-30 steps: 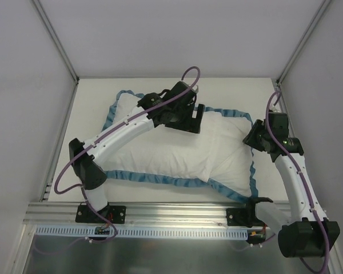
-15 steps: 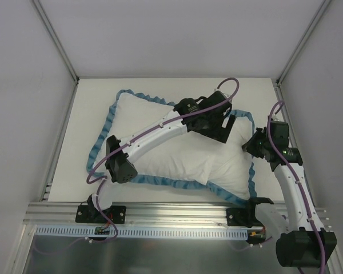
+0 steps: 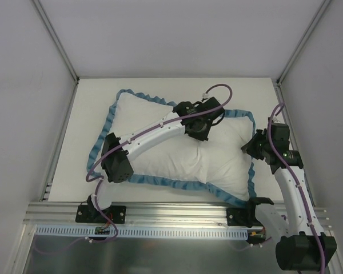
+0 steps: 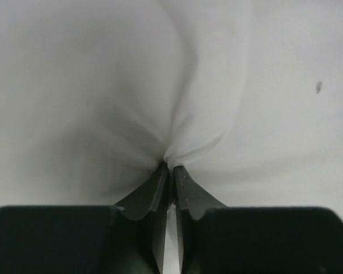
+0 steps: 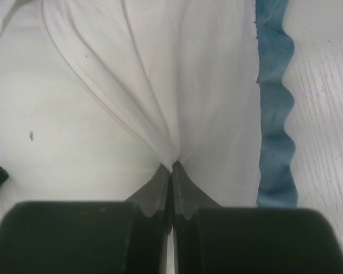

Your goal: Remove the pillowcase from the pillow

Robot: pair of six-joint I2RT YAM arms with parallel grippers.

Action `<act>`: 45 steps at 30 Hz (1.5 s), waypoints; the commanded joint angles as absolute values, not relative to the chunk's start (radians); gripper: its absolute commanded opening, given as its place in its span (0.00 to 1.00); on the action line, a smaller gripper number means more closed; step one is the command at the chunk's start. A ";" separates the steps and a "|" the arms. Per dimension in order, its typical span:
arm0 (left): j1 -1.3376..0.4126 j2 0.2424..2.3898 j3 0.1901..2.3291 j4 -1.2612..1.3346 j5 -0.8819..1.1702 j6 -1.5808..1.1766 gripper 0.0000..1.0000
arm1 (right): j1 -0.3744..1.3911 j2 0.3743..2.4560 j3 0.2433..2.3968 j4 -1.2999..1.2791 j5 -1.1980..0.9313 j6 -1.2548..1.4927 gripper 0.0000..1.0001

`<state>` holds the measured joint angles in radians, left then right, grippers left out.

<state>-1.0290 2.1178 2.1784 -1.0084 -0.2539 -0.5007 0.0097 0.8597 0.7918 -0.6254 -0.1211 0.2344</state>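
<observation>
Pinching pleated cloth with jaws closed, the right gripper [image 5: 171, 167] holds the right end of the limp white, teal-ruffled cloth pillowcase [image 3: 233, 168], which lies long-axis left-to-right on the pale table [image 3: 228, 91], while the left gripper [image 4: 170, 167] clamps its middle, the plump white pillow [image 3: 166, 161] bulging leftward.

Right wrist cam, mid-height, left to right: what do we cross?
pillowcase white cloth → teal ruffled edge → table
</observation>
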 commanded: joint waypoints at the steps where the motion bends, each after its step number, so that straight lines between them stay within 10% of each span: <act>1: -0.951 1.968 2.024 -1.078 -0.350 -0.543 0.04 | 0.006 0.848 0.767 -0.669 -0.121 0.230 0.01; 19: -0.505 1.508 1.555 -0.996 -0.327 -0.466 0.00 | 0.417 0.885 0.729 -0.497 -0.037 0.459 0.01; 22: -0.537 1.502 1.581 -0.997 -0.256 -0.443 0.30 | 0.463 0.913 0.742 -0.486 -0.020 0.468 0.01; 23: -0.557 1.496 1.591 -0.997 -0.268 -0.439 0.62 | 0.465 0.916 0.741 -0.482 -0.020 0.472 0.01; 26: -0.685 1.480 1.647 -0.997 -0.340 -0.451 0.97 | 0.466 0.925 0.738 -0.471 -0.021 0.474 0.01; 45: -1.005 1.963 2.020 -1.032 -0.409 -0.650 0.99 | 0.476 0.880 0.741 -0.526 0.078 0.459 0.01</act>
